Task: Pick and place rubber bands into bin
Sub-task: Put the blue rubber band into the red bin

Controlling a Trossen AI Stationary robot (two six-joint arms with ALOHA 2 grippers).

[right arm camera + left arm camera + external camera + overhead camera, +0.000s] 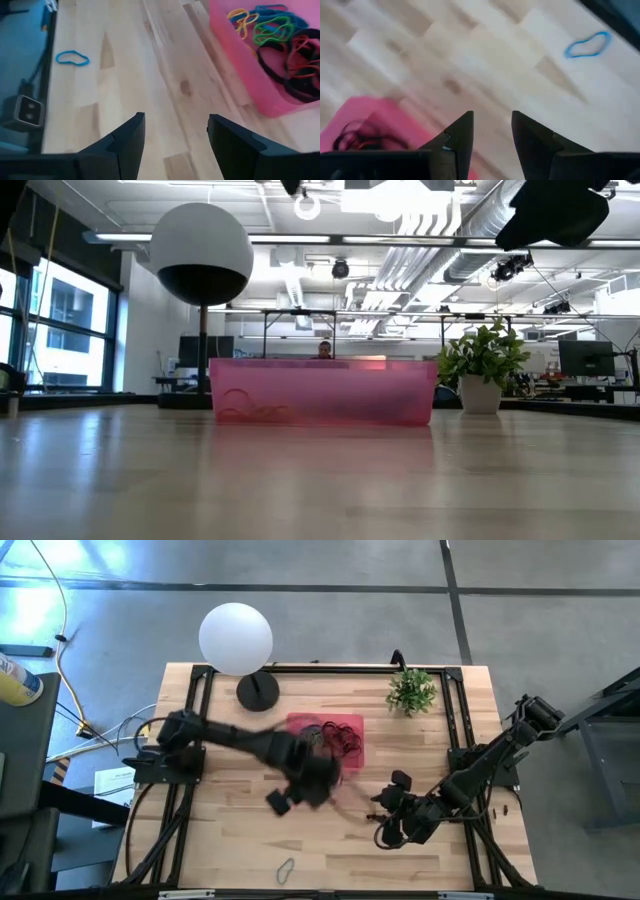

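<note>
High view. Left gripper: sweeping past the near edge of the bin, above the table; nothing seen hanging from it. Bin: pink tray just beyond and partly under that gripper, near mid-table, within reach of both arms. One loose blue band: alone near the front edge, well apart from the left gripper, not yet collected. Right gripper: well above the table, beside the bin's right corner. Globe lamp and potted plant: at the back, clear of the work.

Low view. Bin stands flat; bands show faintly through its wall.

Left wrist view. Fingers narrowly parted, nothing between them. Bin corner beside them; blue band far ahead.

Right wrist view. Fingers set wide, empty. Rubber bands heaped in the bin, ahead to one side; blue band ahead to the other, likely the next target.
</note>
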